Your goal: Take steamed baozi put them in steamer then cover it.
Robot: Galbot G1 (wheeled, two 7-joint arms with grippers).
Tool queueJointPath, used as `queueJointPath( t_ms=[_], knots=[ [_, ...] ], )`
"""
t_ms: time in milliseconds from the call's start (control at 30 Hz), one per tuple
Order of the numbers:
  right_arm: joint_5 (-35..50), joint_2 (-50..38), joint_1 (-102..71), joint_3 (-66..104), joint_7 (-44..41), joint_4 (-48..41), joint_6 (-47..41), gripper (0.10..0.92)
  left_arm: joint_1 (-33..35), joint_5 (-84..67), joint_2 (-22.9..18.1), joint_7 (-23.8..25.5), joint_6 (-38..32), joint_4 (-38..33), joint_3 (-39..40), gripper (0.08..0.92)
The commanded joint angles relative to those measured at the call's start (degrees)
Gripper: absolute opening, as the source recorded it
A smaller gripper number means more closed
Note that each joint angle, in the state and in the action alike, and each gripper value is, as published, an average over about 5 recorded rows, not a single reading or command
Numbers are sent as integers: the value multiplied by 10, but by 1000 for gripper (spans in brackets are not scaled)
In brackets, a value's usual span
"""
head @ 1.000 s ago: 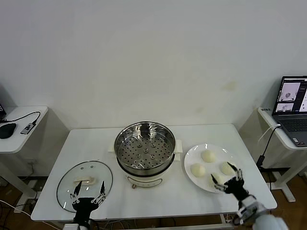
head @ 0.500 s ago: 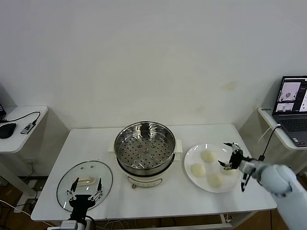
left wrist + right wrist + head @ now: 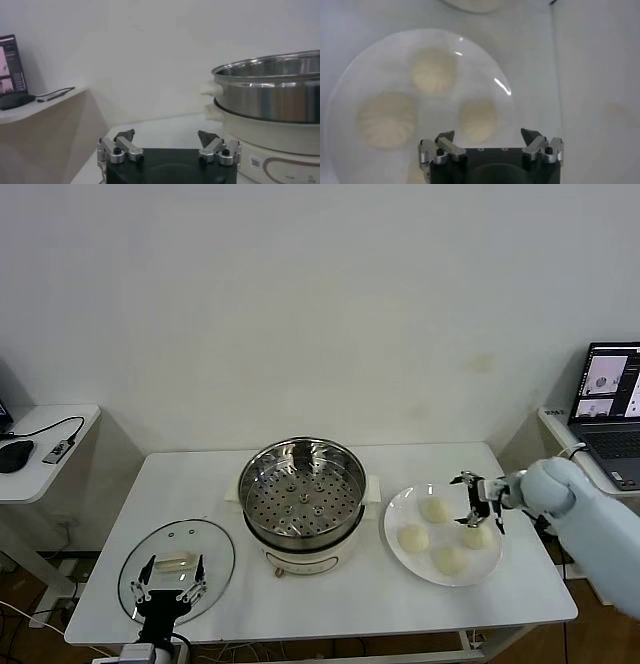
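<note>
Several cream-white steamed baozi (image 3: 434, 509) lie on a white plate (image 3: 395, 514) at the right of the table. My right gripper (image 3: 474, 499) hovers open over the plate's right side, just above one baozi (image 3: 477, 536). In the right wrist view the gripper (image 3: 489, 136) is empty, with a baozi (image 3: 478, 119) below it on the plate (image 3: 375, 65). The steel steamer (image 3: 303, 502) stands uncovered at the table's centre, its perforated tray bare. The glass cover (image 3: 205, 544) lies flat at front left. My left gripper (image 3: 167, 592) waits open at the cover's near edge; the left wrist view shows it (image 3: 166, 136) empty beside the steamer (image 3: 270, 95).
A side table with a laptop (image 3: 610, 412) stands at the right, close behind my right arm. Another side table with a mouse (image 3: 14, 455) and cable stands at the left. A wall rises behind the table.
My right arm swung down from the table's front edge to above the plate's right side. The left gripper shifted slightly to the left. Both stayed open.
</note>
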Motion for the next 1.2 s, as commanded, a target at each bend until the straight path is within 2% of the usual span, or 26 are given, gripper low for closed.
queueJointPath(
  t_ms=[33,733,1200],
  knots=[
    [3,52,102,-122,-38,-99,7,823,-1,2,4,0,-2,6,-5,823],
    [-15,141,114,-130,-31,-217,-12,802,-7,8,9,4,-4,17,-8,823],
    [-19,155,106,-125,-36,-228,-24,681,-6,11,9,5,-4,17,-8,823]
  ],
)
